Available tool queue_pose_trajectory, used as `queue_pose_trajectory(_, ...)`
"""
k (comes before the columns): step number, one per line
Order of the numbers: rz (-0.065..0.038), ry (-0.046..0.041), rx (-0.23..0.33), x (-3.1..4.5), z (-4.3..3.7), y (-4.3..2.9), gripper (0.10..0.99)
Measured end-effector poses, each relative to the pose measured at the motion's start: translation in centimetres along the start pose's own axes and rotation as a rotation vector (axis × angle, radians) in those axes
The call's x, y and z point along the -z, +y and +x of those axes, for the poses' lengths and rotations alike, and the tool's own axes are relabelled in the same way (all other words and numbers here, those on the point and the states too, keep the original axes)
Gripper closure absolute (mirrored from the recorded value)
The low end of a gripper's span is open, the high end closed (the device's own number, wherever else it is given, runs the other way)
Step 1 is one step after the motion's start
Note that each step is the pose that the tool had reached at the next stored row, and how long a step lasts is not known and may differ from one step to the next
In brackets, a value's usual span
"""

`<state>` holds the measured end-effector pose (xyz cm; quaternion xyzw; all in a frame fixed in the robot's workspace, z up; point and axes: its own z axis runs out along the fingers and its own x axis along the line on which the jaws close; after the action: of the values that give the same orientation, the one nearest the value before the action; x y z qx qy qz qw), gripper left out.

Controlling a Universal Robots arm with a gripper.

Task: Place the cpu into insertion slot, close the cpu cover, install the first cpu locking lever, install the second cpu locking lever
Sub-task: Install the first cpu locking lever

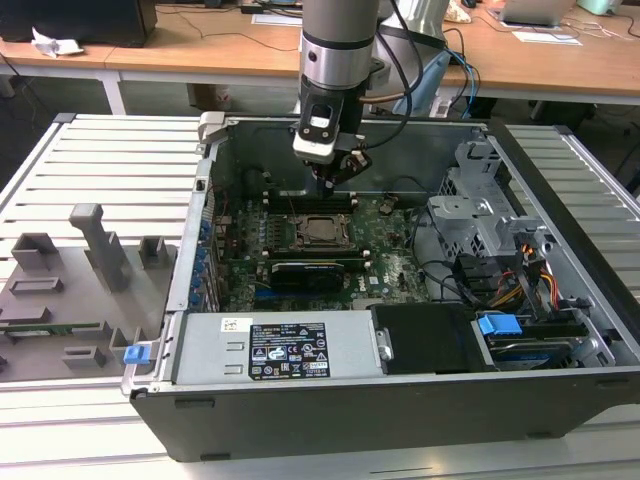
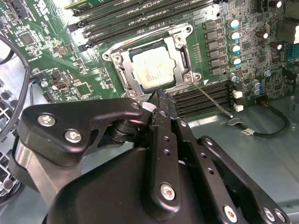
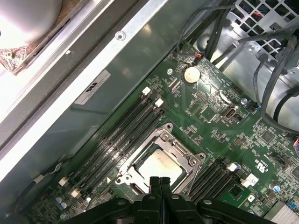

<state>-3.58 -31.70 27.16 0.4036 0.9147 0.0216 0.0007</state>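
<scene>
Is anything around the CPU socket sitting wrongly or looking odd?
One thin locking lever sticks out from the cpu cover corner, across the memory slots, not tucked alongside. The cpu lies flat inside.

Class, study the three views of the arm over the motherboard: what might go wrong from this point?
1. The gripper, shut, hangs right at the edge of the cpu cover; a push slightly off-line might scrape the cpu.
2. The thin locking lever lies out across the memory slots, seemingly unlatched; it may slip off the narrow gripper tip and spring away.
</scene>
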Motion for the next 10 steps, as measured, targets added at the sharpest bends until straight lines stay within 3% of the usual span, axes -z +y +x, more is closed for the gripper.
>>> queue_pose_trajectory(10,0.001,0.0014,0.036,0.0,0.0,0.0,0.98)
